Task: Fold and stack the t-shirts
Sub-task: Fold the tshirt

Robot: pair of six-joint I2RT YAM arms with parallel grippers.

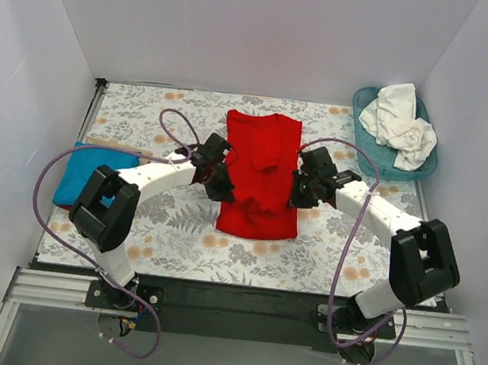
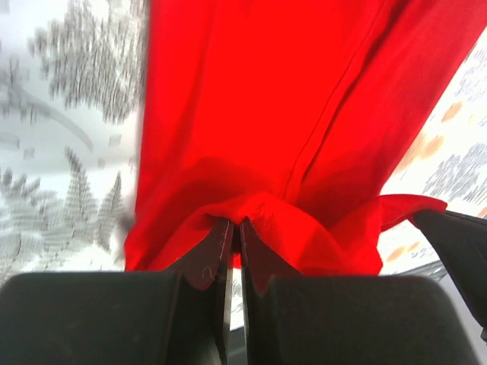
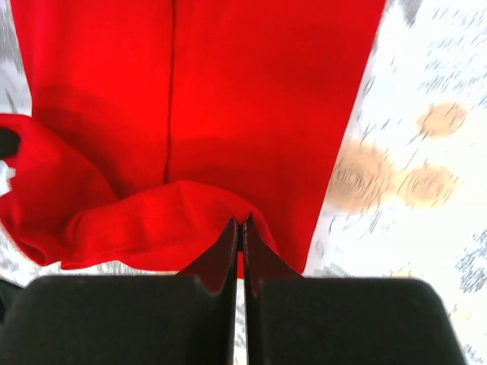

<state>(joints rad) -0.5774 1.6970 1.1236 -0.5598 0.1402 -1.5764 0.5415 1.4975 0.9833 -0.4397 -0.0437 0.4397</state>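
At the middle of the table, the red t-shirt [image 1: 261,171] lay lengthwise on the floral table cloth [image 1: 167,235], with its sides apparently turned in to form a narrow strip. The left gripper [image 1: 223,180] had its jaws pressed together on a bunched fold of the shirt's left edge. The right gripper [image 1: 298,189] was pinched down on the opposite edge in the same way. Both wrist views showed red cloth gathered right at the fingertips and lifted slightly off the table cloth there. I judged this shirt to be mid-fold, narrowed but not yet doubled end over end.

Over at the left edge, the turquoise t-shirt [image 1: 82,173] sat flat and compact, partly hidden behind the left arm. I took it for a finished fold and the top of the stack. At the far right corner, the white t-shirts [image 1: 401,121] lay crumpled in the teal basket [image 1: 378,167], untouched as far as I could tell. I could not count them.

By my reckoning, at least two shirts were done and one was in hand. The whites had yet to be pulled out, spread, folded and stacked.
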